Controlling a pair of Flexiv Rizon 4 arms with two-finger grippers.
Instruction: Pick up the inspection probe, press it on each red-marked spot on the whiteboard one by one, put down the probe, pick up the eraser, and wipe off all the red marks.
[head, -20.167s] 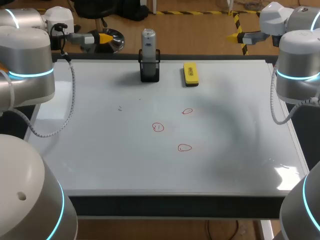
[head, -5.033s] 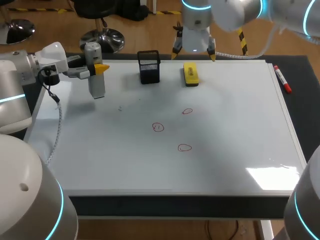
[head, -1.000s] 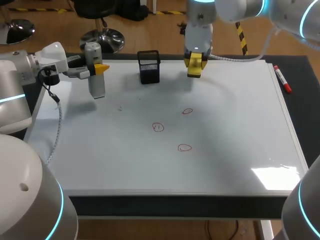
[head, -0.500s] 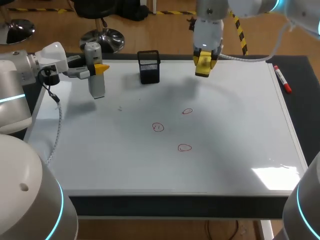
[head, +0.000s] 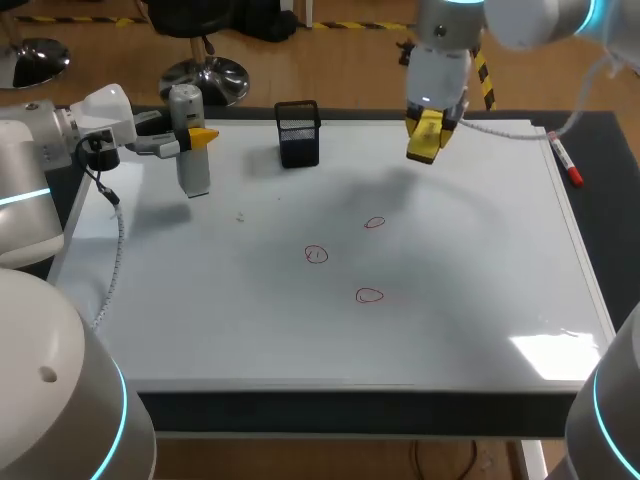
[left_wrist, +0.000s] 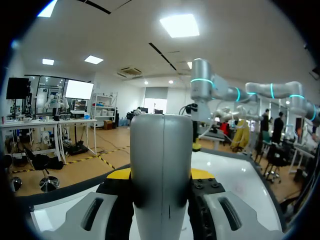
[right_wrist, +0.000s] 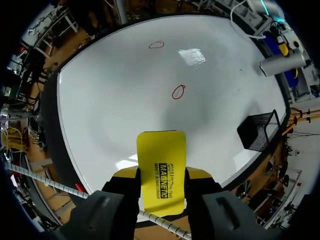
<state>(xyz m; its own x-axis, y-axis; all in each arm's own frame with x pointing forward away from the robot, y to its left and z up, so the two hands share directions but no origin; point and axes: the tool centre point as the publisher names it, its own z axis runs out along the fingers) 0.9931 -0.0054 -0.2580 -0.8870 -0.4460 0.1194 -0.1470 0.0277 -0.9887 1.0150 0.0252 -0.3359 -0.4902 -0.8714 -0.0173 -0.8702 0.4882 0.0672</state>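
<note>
Over the white whiteboard surface (head: 480, 300), the left claw (head: 203, 136) pinches the grey cylindrical probe (head: 193, 175) near the left edge, and the three red circles (head: 316, 255) mid-board want the yellow rectangular eraser (head: 422, 146), clamped in the right claw (head: 430, 122) above the far side, laid flat.

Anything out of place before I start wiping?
The inspection probe is not in the black mesh holder: the left gripper holds it upright over the left side of the whiteboard, while the right gripper holds the eraser.
</note>
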